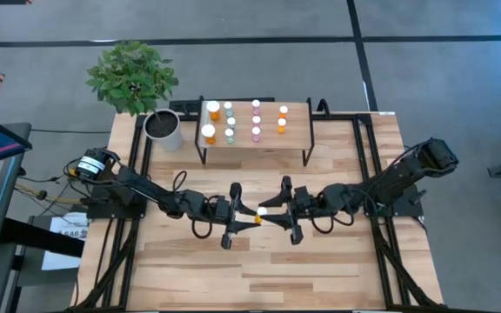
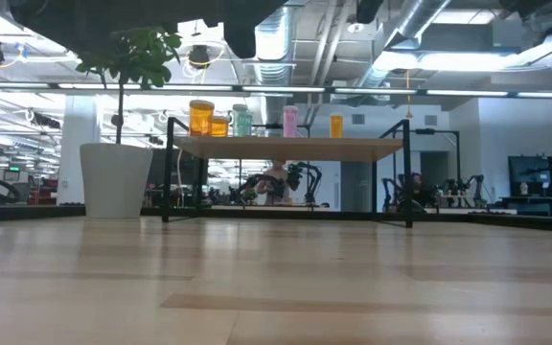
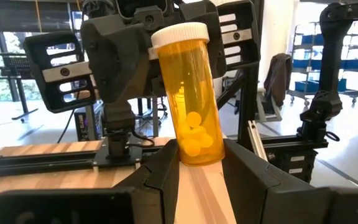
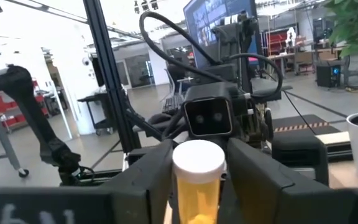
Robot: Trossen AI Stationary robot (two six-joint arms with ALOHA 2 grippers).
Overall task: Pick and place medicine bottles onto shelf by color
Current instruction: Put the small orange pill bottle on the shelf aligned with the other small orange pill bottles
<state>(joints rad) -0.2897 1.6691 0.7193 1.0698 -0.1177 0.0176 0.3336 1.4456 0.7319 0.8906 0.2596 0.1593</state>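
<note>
pills in orange bottle (image 3: 191,99), both wrist views

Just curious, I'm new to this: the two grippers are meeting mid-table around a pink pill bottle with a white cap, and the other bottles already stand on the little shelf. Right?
Not quite: the bottle between the left gripper and the right gripper is orange, not pink, as the left wrist view shows. The rest holds: its cap is white, and the other bottles stand on the shelf.

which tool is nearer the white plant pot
Left. The left tool sits mid-table on the white plant pot's side, holding an orange bottle together with the right tool, which is just farther across.
</note>
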